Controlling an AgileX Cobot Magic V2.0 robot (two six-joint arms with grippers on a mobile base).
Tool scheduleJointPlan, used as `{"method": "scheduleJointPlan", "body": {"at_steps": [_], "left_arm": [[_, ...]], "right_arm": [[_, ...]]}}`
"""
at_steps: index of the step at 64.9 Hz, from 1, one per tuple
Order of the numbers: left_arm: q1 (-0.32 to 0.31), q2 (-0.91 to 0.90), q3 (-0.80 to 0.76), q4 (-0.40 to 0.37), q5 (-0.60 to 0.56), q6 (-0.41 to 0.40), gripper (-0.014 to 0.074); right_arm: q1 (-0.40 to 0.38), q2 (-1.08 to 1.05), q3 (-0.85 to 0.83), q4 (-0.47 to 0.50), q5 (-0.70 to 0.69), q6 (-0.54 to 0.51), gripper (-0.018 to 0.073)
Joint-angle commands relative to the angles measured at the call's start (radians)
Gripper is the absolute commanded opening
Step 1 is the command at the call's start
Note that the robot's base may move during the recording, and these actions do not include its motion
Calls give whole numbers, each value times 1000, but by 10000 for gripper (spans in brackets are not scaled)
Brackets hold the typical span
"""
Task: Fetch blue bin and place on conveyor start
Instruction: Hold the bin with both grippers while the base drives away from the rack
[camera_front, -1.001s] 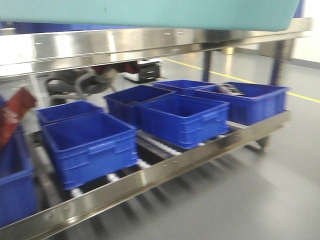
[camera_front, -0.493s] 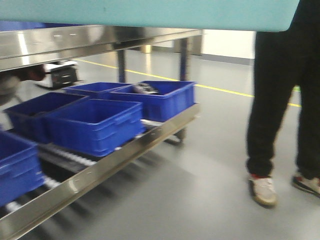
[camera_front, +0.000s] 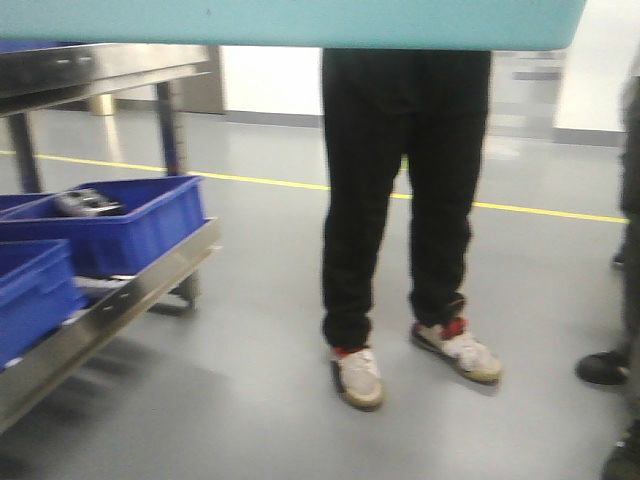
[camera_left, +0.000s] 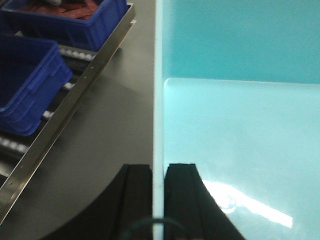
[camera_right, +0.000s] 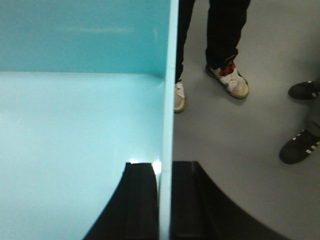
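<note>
You are looking across a smooth, glossy grey floor that is stretching out to a pale wall.

The blue bin is hanging in the air at the top of the front view, off the floor and carried between the two arms. It is a pale turquoise plastic tub with plain, smooth walls and a rounded corner at the right. Its long axis is running side to side across your view, and its open side is facing up. The inside is catching a bright glare.

At the left, a polished stainless-steel shelf rack is carrying dark royal-blue ribbed crates. One is holding a dark item too blurred to name.

A person in black trousers is standing just beyond the bin, in worn white trainers with red trim. A thin yellow line is crossing the floor behind them. At the right edge, black shoes with white stripes are showing.

The left gripper is grasping the bin's left end wall, its black jaws clenched on either side of the thin rim. The right gripper is gripping the right end wall the same way.
</note>
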Motion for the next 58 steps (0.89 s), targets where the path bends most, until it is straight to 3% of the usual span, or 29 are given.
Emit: {"method": "scheduleJointPlan", "body": {"at_steps": [1, 58], "left_arm": [[-5, 1, -5, 26, -31, -1, -111], [-5, 1, -5, 26, -31, -1, -111]], "right_arm": [[3, -14, -12, -13, -59, -7, -162], [3, -14, -12, -18, -63, -7, -162]]}}
